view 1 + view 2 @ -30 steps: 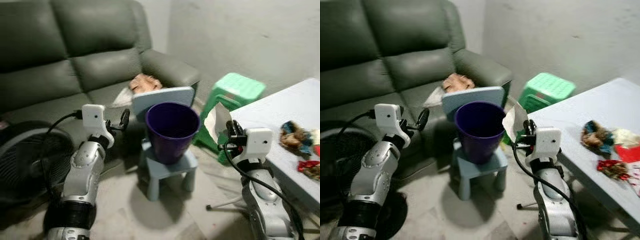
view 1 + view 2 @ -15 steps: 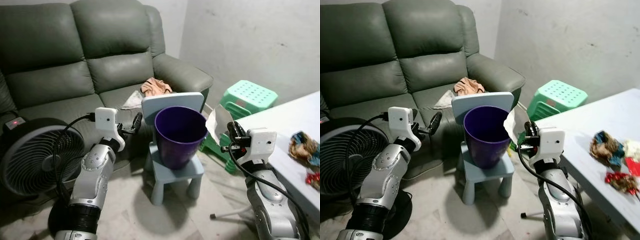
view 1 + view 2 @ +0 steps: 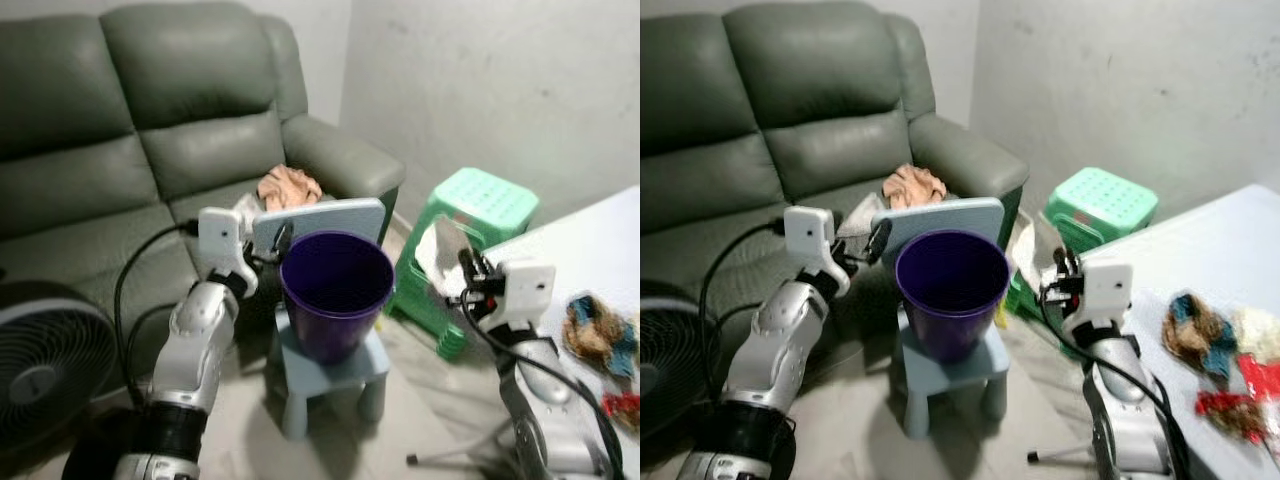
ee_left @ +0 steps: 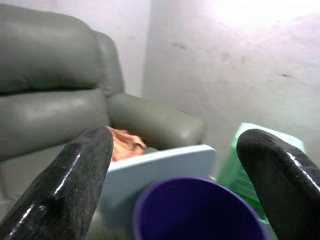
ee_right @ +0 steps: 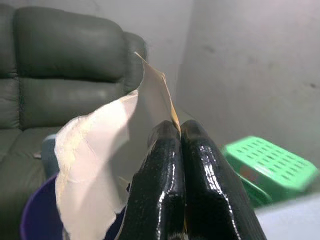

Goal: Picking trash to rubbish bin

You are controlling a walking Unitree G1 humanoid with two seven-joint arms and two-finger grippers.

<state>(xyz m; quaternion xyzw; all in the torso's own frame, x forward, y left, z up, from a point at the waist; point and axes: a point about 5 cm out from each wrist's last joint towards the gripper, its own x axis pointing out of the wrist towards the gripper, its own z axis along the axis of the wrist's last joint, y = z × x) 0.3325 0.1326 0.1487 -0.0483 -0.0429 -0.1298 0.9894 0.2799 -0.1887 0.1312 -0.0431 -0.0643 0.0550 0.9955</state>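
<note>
Left gripper point(image 4: 170, 190) is spread, raised beside the bin point(image 3: 336, 290) on a blue chair point(image 3: 330, 360); its wrist view shows the fingers point(image 4: 65, 185) apart. Right gripper point(image 5: 181, 165) is pinching paper point(image 5: 107, 165) right of the bin; its wrist view shows the paper cream, torn, curled. More trash point(image 3: 1195, 330) lies on the table point(image 3: 1200, 250).

arms point(image 3: 195, 340): silver | wrist boxes point(image 3: 527, 285): white | fingers point(image 4: 70, 185): glossy black | cables point(image 3: 128, 285): black
</note>
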